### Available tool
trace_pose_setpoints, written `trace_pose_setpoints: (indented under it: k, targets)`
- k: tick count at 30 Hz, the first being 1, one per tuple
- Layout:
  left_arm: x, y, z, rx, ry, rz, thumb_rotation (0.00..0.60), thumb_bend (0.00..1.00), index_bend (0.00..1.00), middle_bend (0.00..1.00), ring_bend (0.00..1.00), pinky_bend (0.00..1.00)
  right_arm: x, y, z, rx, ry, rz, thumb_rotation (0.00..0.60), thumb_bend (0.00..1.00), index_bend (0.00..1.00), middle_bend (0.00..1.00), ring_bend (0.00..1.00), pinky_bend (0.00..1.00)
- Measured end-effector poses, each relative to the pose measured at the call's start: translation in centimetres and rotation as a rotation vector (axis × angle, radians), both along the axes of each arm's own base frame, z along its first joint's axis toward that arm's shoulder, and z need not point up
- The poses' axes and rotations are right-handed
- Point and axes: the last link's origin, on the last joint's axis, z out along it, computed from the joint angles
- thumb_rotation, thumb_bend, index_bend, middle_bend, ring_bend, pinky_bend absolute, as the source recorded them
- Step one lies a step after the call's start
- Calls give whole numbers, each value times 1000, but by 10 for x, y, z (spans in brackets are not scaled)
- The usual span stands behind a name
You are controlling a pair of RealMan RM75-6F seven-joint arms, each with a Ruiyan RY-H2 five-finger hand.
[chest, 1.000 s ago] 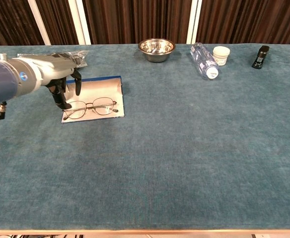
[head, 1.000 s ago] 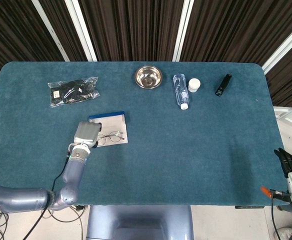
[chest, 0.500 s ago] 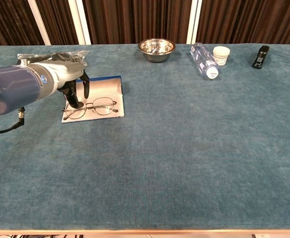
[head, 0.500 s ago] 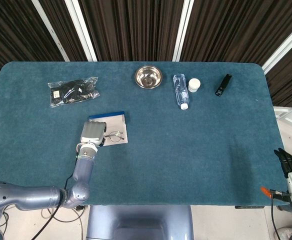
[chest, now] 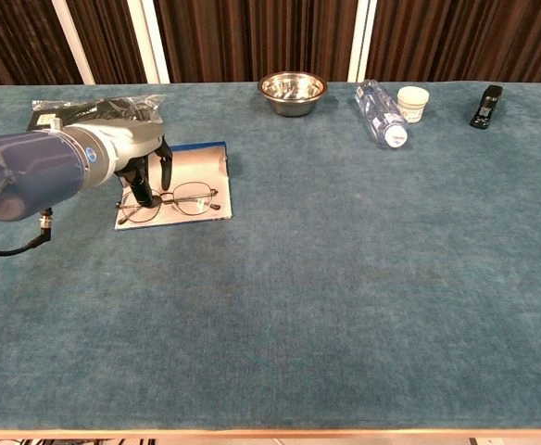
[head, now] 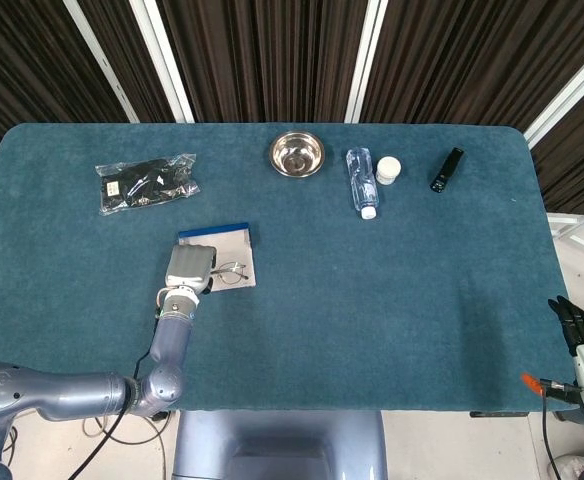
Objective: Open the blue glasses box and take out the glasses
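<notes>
Head view: I see the left robot hand (head: 189, 268) hanging over the left half of the open blue glasses box (head: 230, 236), which lies flat on the teal, felt-like surface (head: 392, 290). The glasses (head: 232, 271), thin wire frame with round lenses, rest on the box's pale lining, partly hidden under the hand. From here I cannot tell how the fingers lie. The right robot hand (head: 579, 325) sits off the surface's right edge, dark fingers held straight and close together, nothing in them. Along the far edge: crinkled clear bag of dark items (head: 146, 182), steel bowl (head: 296, 154), plastic bottle on its side (head: 362, 181), small white cup (head: 388, 170), black stapler (head: 446, 169). All well apart from the box.

Chest view: dark fingertips (chest: 144, 190) point down at the left lens; contact unclear, no grip visible. Fingers are apart. The right hand is out of this frame.
</notes>
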Motion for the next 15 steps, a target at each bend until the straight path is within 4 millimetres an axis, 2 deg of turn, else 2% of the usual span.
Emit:
trace_pose_setpoints:
  k: [15]
  targets:
    - [0,5,-4,-5,6,3,600,373,481,1000,1000,1000,0,0,0,-2,1,-1,600,204,0,0,0,199]
